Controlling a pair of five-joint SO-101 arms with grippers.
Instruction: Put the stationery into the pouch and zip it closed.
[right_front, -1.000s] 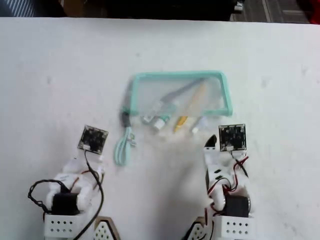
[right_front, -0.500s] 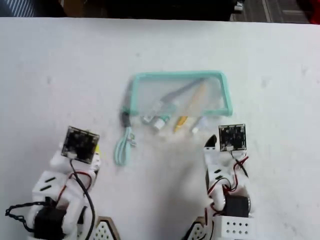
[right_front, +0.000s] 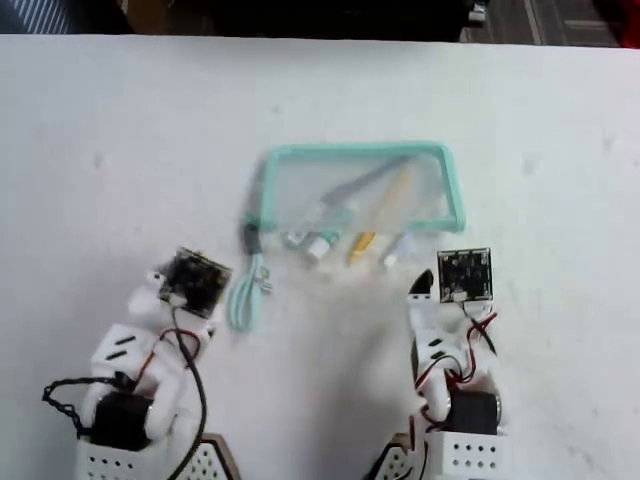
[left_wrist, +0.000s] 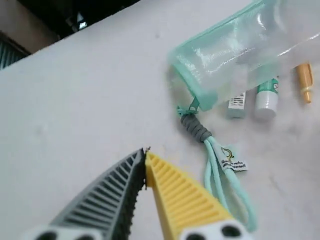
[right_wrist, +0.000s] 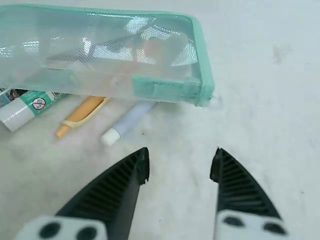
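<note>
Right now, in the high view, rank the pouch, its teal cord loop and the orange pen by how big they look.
1. pouch, clearly the largest.
2. teal cord loop and orange pen look about alike. The pen lies partly behind the pouch's mesh, so I won't rank these two.

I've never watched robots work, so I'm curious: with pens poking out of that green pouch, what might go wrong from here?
1. The orange pen and pale pen stick out past the open edge of the pouch, so the zip could jam on them.
2. The pouch lies loose on the table; pulling its cord might just drag it along unless the open right gripper pins it.
</note>
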